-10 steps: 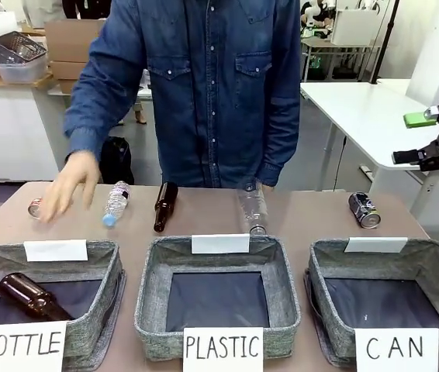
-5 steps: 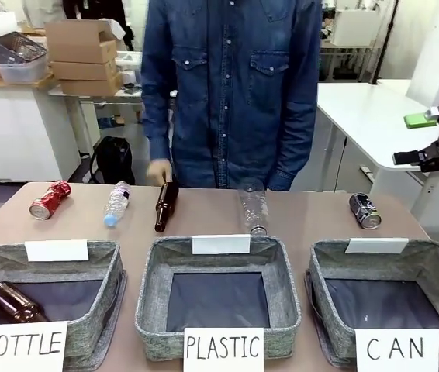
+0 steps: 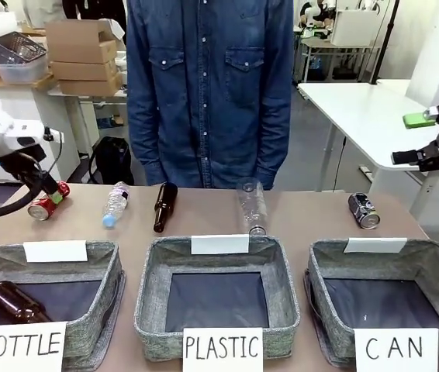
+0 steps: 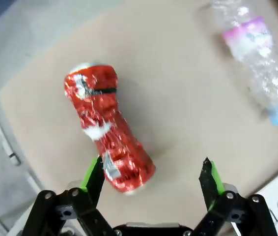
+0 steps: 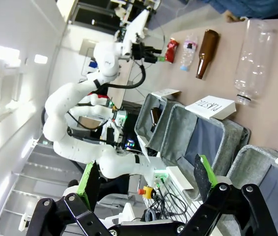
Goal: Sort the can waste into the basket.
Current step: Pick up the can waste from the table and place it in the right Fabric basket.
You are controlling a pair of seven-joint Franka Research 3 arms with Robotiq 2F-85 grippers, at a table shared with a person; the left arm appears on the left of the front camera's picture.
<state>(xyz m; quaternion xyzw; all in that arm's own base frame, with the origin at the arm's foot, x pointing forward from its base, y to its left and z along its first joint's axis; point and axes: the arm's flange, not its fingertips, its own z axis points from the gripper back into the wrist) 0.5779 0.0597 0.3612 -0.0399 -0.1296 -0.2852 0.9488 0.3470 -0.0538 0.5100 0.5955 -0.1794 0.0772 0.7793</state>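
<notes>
Since no can has yet been binned, the surface (image 3: 297, 213) is entered first, with the CAN basket (image 3: 322, 298) kept empty at its right. The left end effector (image 4: 152, 164) is held wide open about the red can (image 4: 107, 132), nothing gripped, apparently for grasping. The right end effector (image 5: 146, 167) is parked open, empty. The dark can (image 3: 364, 210) is left lying just beyond the basket.

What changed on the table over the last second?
The person withdrew the hand from the red can. The left gripper came in from the left and now hangs open over that can, not gripping. The brown bottle slid left inside the BOTTLE basket. Unchanged: the right gripper, open, and the dark can.
</notes>
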